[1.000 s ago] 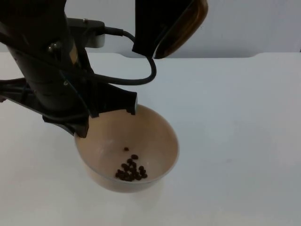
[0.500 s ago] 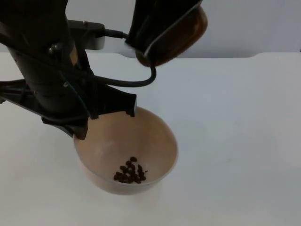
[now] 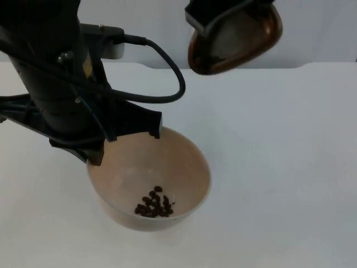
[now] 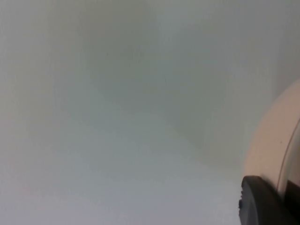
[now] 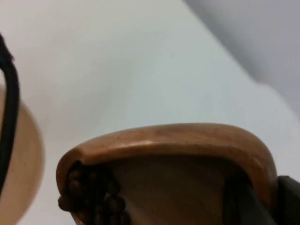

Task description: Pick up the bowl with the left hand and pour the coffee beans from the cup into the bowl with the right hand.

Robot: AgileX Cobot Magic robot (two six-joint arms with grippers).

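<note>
white table [image 3: 279,167], grey wall behind. left gripper [image 3: 125,134] clamped on bowl [image 3: 184,162] rim, bowl tilted just above table, beans [image 3: 153,205] pooled inside. right gripper [image 3: 223,14] clamped on wooden cup [image 3: 237,42], high, off to bowl's far right, some beans left inside [image 5: 89,192]. pour step unfinished; next: bring cup back over bowl, tip more. right fingers cut off

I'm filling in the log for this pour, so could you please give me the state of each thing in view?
bowl: held at its rim by the left gripper, some coffee beans lying inside.
cup: tilted, held aloft by the right gripper, beans gathered at its lip.
table: bare white top under the bowl.
</note>
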